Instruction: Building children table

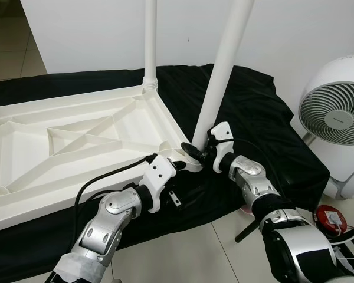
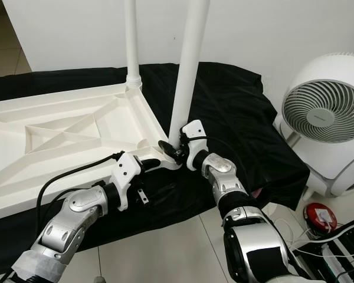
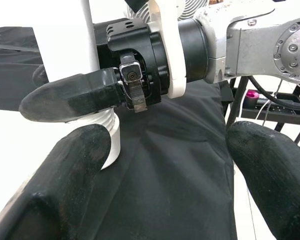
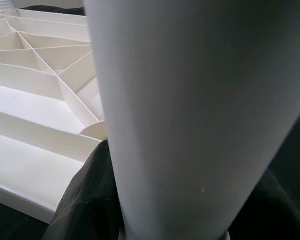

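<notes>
Clamping the near table leg (image 1: 224, 65) low down, the right gripper (image 1: 196, 151) holds it leaning toward one o'clock over the corner socket of the upturned tabletop (image 1: 71, 141). At seven o'clock, the left gripper (image 1: 176, 168) gapes empty. Tilted, the thread may cross or slip.

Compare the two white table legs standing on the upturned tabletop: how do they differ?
The far leg stands upright at its corner, untouched; the near leg tilts and has the right gripper closed around its base. Near leg looks thicker, being closer. Both are white tubes.
</notes>
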Controlling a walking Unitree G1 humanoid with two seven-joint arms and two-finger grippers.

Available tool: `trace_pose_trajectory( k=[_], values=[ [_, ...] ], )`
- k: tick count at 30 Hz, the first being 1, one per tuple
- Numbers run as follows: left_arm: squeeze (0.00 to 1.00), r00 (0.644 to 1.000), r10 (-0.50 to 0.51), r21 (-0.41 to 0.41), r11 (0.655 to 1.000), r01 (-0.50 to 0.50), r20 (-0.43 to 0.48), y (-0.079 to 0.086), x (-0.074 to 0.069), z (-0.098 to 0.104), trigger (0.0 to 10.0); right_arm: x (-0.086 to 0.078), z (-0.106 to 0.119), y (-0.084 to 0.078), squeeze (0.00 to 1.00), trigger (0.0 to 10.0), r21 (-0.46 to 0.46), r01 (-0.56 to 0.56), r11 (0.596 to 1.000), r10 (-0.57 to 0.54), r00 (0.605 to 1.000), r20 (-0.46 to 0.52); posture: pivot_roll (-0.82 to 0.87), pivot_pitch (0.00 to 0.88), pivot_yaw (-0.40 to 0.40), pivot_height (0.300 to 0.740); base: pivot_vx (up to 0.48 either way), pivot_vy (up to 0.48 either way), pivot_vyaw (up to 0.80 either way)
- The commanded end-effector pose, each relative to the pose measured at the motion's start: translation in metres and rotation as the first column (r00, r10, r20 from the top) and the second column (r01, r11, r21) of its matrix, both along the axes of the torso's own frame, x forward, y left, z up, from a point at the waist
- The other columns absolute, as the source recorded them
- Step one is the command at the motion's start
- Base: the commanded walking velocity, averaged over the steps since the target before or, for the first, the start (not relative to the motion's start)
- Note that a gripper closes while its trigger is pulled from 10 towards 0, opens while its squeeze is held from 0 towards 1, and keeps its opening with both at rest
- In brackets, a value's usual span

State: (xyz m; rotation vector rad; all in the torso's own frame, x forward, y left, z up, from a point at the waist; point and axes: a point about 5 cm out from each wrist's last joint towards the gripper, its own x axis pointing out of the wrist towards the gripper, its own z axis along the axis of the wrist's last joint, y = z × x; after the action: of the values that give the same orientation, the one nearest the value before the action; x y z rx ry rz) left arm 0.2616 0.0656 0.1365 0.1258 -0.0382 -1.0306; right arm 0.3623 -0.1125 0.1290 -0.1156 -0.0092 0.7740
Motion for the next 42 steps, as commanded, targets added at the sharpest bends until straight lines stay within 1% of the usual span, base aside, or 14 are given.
trace_pose_trajectory(
  k=[1, 2, 10, 13, 20, 22, 23, 25, 28, 36, 37, 40, 41, 42],
  values=[
    [0.0, 1.0, -0.001, 0.005, 1.0, 0.001, -0.01, -0.002, -0.002, -0.002, 10.0, -0.003, -0.01, 0.0, 0.0, 5.2, -0.026, 0.003, 1.0, -0.004, 1.0, -0.025, 0.02, 0.0, -0.07, 0.74, 0.0, 0.0, 0.0],
    [0.0, 1.0, -0.001, 0.006, 1.0, 0.001, -0.01, -0.002, -0.002, -0.002, 10.0, -0.004, -0.011, 0.001, 0.0, 10.0, -0.016, 0.008, 1.0, -0.008, 1.0, -0.028, 0.01, 0.0, -0.07, 0.74, 0.0, 0.0, 0.0],
    [0.0, 1.0, 0.01, 0.031, 0.999, -0.011, 0.007, 0.001, 0.001, -0.003, 10.0, -0.009, -0.015, 0.006, 0.0, 10.0, 0.062, 0.082, 0.995, -0.08, 0.996, -0.029, 0.01, 0.0, -0.065, 0.74, 0.0, 0.0, 0.0],
    [0.0, 0.998, 0.037, 0.101, 0.994, -0.041, 0.048, 0.006, 0.006, -0.009, 10.0, -0.013, -0.011, 0.013, 0.0, 10.0, 0.127, 0.155, 0.98, -0.156, 0.988, 0.0, 0.0, 0.0, -0.062, 0.74, 0.0, 0.0, 0.0],
    [0.0, 0.998, 0.05, 0.075, 0.996, -0.053, 0.05, 0.007, 0.007, -0.006, 10.0, -0.013, -0.008, 0.019, 0.0, 10.0, 0.198, 0.23, 0.953, -0.232, 0.973, -0.014, 0.0, 0.0, -0.063, 0.74, 0.0, 0.0, 0.0],
    [0.0, 0.995, 0.079, 0.053, 0.995, -0.082, 0.056, 0.008, 0.01, -0.003, 10.0, -0.015, -0.008, 0.021, 0.0, 10.0, 0.244, 0.374, 0.895, -0.373, 0.926, -0.052, 0.0, 0.0, -0.068, 0.74, 0.0, 0.0, 0.0],
    [0.0, 0.995, 0.079, 0.053, 0.995, -0.082, 0.056, 0.008, 0.01, -0.003, 10.0, -0.015, -0.008, 0.021, 0.0, 10.0, 0.244, 0.374, 0.895, -0.373, 0.926, -0.052, 0.0, 0.0, -0.068, 0.74, 0.0, 0.0, 0.0],
    [0.0, 0.993, 0.1, 0.042, 0.994, -0.103, 0.066, 0.01, 0.012, -0.001, 10.0, -0.019, -0.008, 0.02, 0.0, 10.0, 0.255, 0.482, 0.838, -0.481, 0.874, -0.071, 0.0, 0.0, -0.069, 0.74, 0.0, 0.0, 0.0],
    [0.0, 0.988, 0.127, 0.037, 0.991, -0.131, 0.087, 0.012, 0.015, 0.001, 10.0, -0.024, -0.008, 0.021, 0.0, 10.0, 0.255, 0.543, 0.8, -0.546, 0.835, -0.065, 0.0, 0.0, -0.069, 0.74, 0.0, 0.0, 0.0],
    [0.0, 0.982, 0.167, 0.026, 0.985, -0.17, 0.086, 0.018, 0.021, 0.004, 10.0, -0.03, -0.004, 0.028, 0.0, 10.0, 0.265, 0.548, 0.793, -0.548, 0.832, -0.082, -0.01, 0.0, -0.062, 0.74, 0.0, 0.0, 0.0],
    [0.0, 0.982, 0.167, 0.027, 0.985, -0.17, 0.083, 0.017, 0.021, 0.003, 10.0, -0.03, -0.003, 0.027, 0.27, 10.0, 0.267, 0.54, 0.798, -0.54, 0.838, -0.079, -0.01, 0.0, -0.063, 0.74, 0.0, 0.0, 0.0],
    [0.0, 0.982, 0.167, 0.028, 0.985, -0.17, 0.082, 0.017, 0.022, 0.003, 10.0, -0.03, -0.003, 0.026, 0.27, 10.0, 0.268, 0.533, 0.802, -0.534, 0.842, -0.076, -0.01, 0.0, -0.063, 0.74, 0.0, 0.0, 0.0],
    [0.0, 0.983, 0.167, 0.029, 0.985, -0.17, 0.082, 0.017, 0.021, 0.003, 10.0, -0.03, -0.002, 0.024, 1.0, 10.0, 0.269, 0.521, 0.81, -0.523, 0.849, -0.073, -0.01, 0.0, -0.064, 0.74, 0.0, 0.0, 0.0],
    [0.0, 0.983, 0.167, 0.03, 0.985, -0.17, 0.081, 0.017, 0.021, 0.002, 10.0, -0.03, 0.0, 0.022, 1.0, 10.0, 0.271, 0.507, 0.819, -0.51, 0.858, -0.064, -0.01, 0.0, -0.066, 0.74, 0.0, 0.0, 0.0]
  ],
)
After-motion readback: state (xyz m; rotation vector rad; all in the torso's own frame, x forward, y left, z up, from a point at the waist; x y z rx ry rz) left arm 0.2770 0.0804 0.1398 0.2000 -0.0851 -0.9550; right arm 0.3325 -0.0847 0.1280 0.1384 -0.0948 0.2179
